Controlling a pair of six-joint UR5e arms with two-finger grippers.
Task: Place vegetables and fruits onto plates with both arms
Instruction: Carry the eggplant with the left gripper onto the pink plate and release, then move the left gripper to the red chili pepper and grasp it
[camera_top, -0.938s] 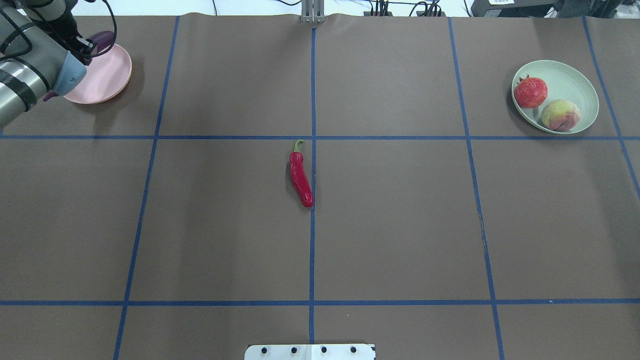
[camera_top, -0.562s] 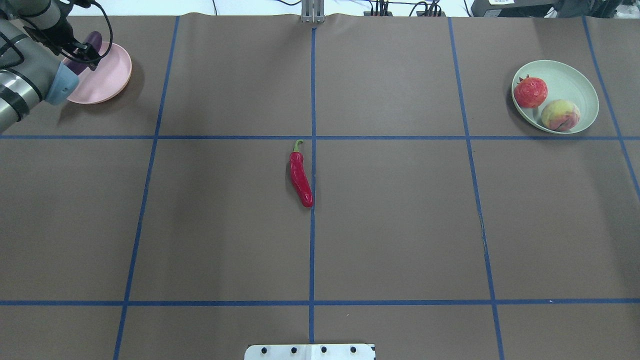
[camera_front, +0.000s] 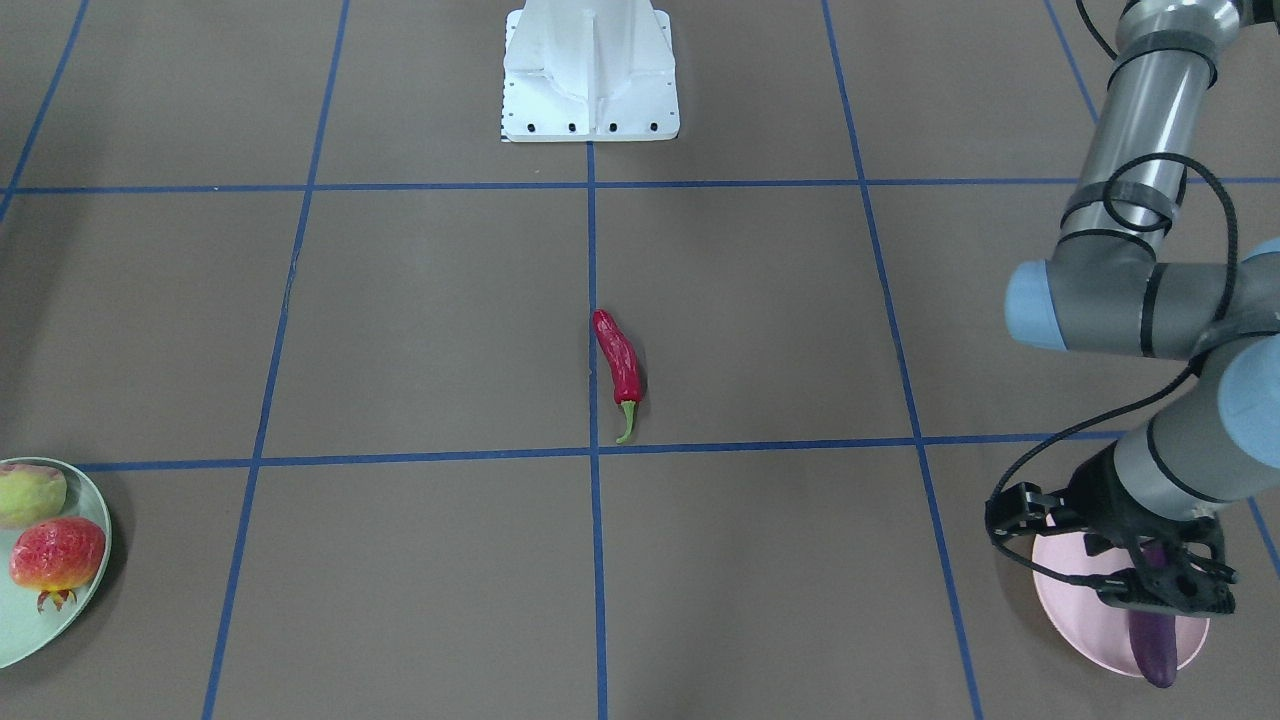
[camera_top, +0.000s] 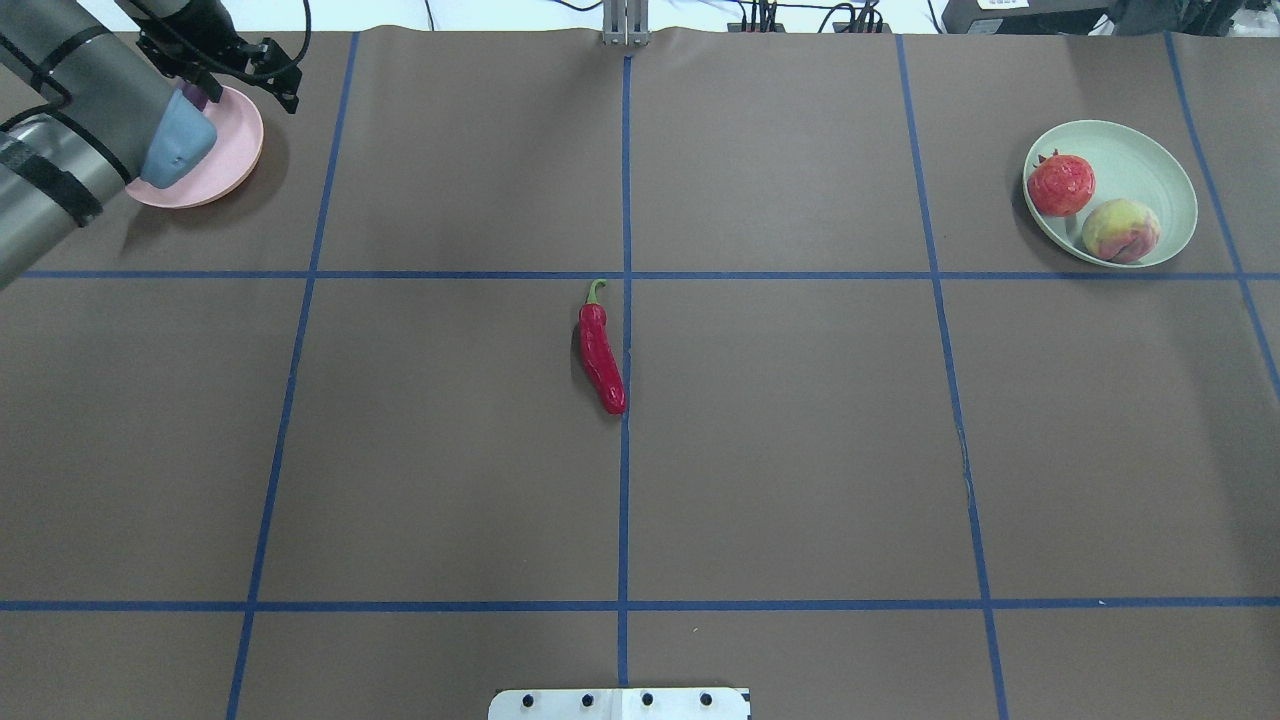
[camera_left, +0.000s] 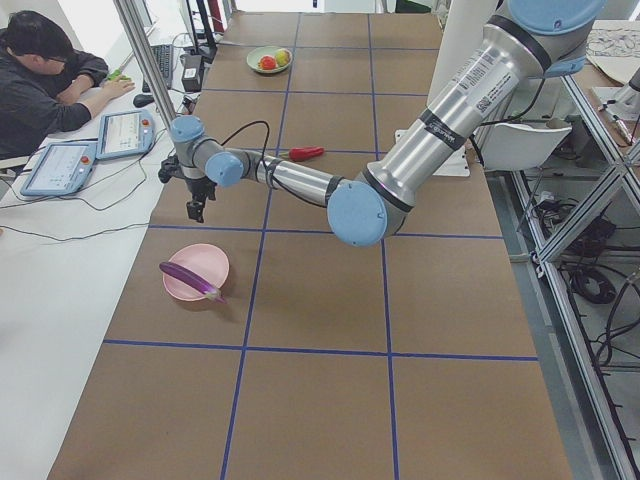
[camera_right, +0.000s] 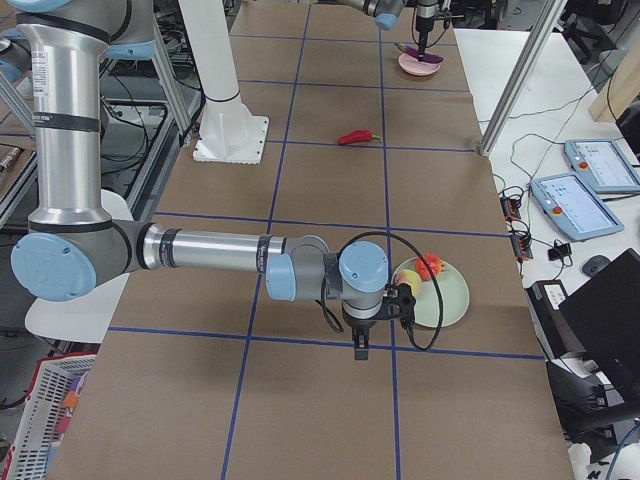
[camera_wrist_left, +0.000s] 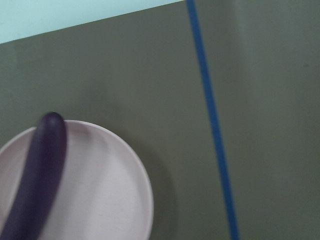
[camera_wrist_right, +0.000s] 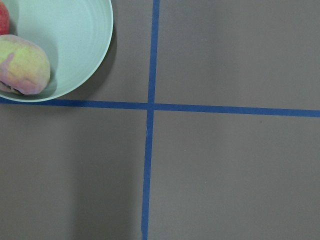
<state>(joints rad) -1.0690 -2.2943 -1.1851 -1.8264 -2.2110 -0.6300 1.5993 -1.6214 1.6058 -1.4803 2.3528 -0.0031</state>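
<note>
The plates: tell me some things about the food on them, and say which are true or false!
1. The wrinkled red chili pepper lies on the brown table, on no plate. True.
2. The round red-orange pomegranate and the yellow-green peach share the pale mint green plate. True.
3. The long purple eggplant lies on that green plate too. False: it lies on the pale pink plate.
4. The chili pepper touches the eggplant. False: they lie far apart.

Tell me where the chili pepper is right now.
In the overhead view the chili pepper lies on the table near its centre, just left of the middle tape line, far from the pink plate and the green plate.
</note>
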